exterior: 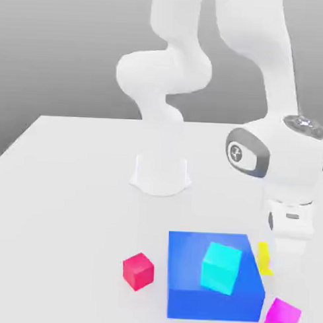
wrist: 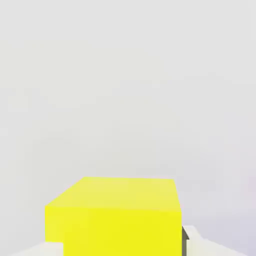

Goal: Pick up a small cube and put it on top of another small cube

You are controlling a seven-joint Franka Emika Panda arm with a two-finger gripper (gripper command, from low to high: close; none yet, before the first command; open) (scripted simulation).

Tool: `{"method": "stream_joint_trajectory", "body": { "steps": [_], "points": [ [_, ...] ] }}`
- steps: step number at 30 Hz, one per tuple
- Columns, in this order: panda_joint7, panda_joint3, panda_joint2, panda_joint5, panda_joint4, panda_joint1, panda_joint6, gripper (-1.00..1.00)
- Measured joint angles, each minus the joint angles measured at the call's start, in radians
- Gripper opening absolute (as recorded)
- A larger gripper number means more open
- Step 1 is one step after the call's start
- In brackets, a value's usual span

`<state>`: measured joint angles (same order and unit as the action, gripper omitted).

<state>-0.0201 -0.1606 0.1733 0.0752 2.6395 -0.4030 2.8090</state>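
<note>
white surface [exterior: 63, 206]; big blue block [exterior: 211, 285] with cyan cube [exterior: 221, 266] on top. fingers [wrist: 186, 239] closed on small yellow cube [exterior: 264, 258], just beside the block's right in the exterior view. red cube [exterior: 138, 270] on its left, magenta cube [exterior: 281, 317] near the front right corner.

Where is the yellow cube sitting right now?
In the exterior view the yellow cube is at the blue block's right edge, directly under the gripper, whose jaws are shut on it; the magenta cube lies just in front.
</note>
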Motion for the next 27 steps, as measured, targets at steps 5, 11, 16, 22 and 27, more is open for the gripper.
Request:
{"method": "stream_joint_trajectory", "body": {
  "steps": [5,11,16,22,27],
  "points": [
    [-0.086,0.015,-0.135,-0.107,0.03,0.073,-0.098,-1.0],
    [-0.183,0.123,-0.305,-0.15,0.093,0.216,-0.196,-1.0],
    [-0.214,0.184,-0.314,-0.123,0.117,0.281,-0.182,-1.0],
    [-0.236,0.242,-0.294,-0.078,0.139,0.349,-0.147,-1.0],
    [-0.288,0.276,-0.249,-0.108,0.146,0.373,-0.115,-1.0]
  ]
}}
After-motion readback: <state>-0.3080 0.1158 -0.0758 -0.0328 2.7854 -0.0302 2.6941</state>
